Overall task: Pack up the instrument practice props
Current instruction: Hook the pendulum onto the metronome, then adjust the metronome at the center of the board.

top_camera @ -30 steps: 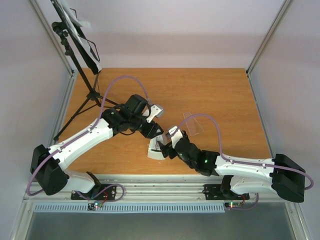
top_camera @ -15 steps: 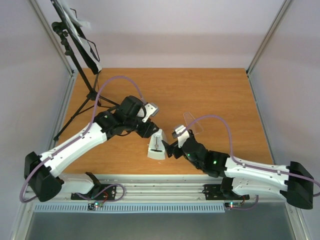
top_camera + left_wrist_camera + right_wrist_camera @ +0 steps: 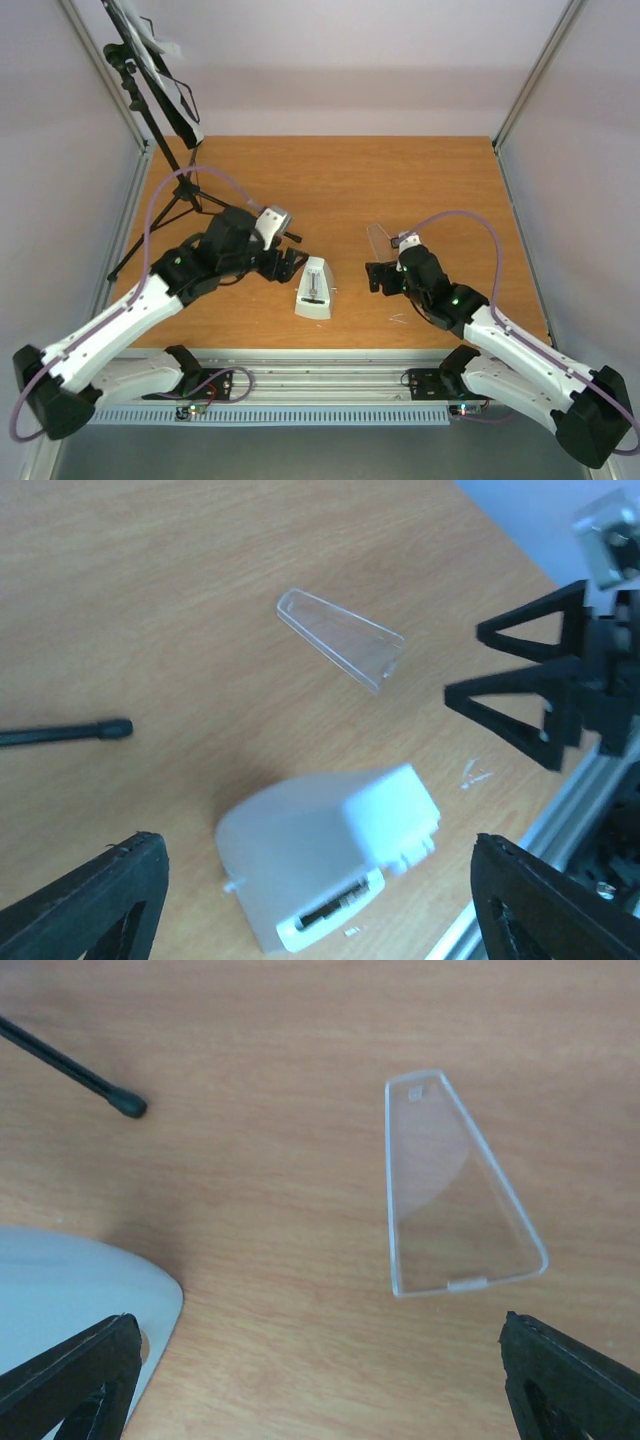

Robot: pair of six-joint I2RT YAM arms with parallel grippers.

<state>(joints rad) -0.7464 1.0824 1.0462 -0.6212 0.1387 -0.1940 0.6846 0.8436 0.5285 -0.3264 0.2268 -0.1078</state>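
Fingers of your left gripper (image 3: 288, 262) and right gripper (image 3: 378, 277) spread wide, grasping nothing | small pale wedge-shaped metronome (image 3: 316, 290) stands upright between them on wooden table (image 3: 400, 180) | its clear plastic cover (image 3: 455, 1190) lies apart, near right gripper

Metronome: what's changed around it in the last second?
Both pulled back from the metronome: the left pincer drew away leftward, opening wider; the right pincer retreated rightward, open. The metronome stayed put, upright; the clear cover and music stand did not move.
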